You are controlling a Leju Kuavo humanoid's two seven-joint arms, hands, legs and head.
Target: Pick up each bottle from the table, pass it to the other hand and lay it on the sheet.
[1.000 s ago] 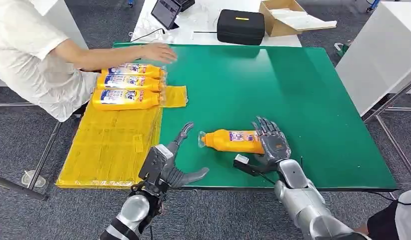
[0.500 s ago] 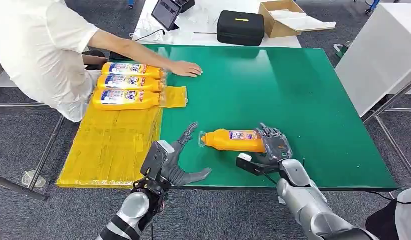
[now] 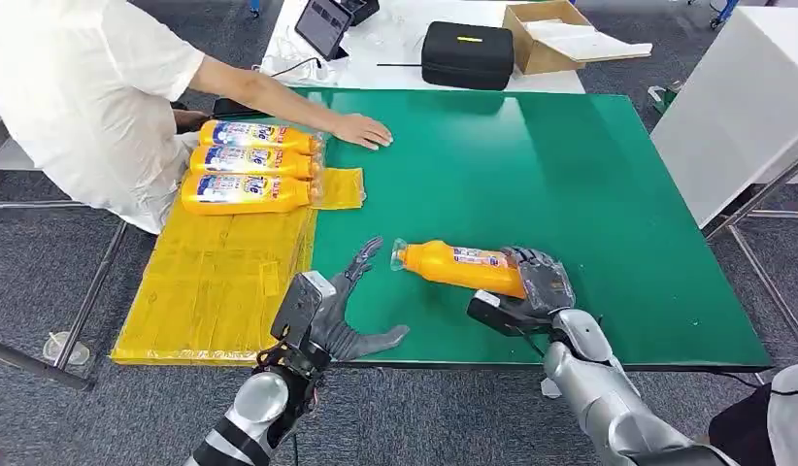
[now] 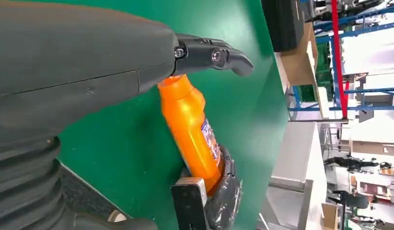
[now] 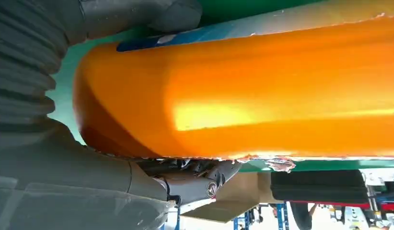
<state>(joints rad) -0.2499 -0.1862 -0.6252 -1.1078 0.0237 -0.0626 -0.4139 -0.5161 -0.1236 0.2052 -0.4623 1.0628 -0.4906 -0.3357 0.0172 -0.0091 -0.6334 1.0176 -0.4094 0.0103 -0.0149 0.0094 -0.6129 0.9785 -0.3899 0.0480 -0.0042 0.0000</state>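
One orange bottle (image 3: 460, 268) is gripped at its base end by the right hand (image 3: 536, 288), near the front edge of the green table (image 3: 570, 175), roughly mid-width. Fingers wrap over the base, so the bottle's bottom is hidden in head view; right wrist view shows mostly blurred orange body, w/ the label edge barely readable. Long axis runs approx. along the front edge, slightly slanted: clear cap end points toward the yellow sheet (image 3: 216, 282) side, base toward the table's right edge. Can't tell for sure if the cap end touches the table or is lifted off it.

Left hand (image 3: 342, 313) sits at the front edge, nearer the sheet, fingers spread wide, holding nothing; one fingertip is close to the cap but apart from it.

Three more bottles (image 3: 248, 164) lie side by side at the sheet's far end, caps toward table centre. A person (image 3: 84, 87) in a white shirt leans in at the far-left corner, hand flat on the table just beside those caps; body cut off by the frame. Black case (image 3: 467, 52) & cardboard box (image 3: 550, 31) sit on a white table beyond the far edge.
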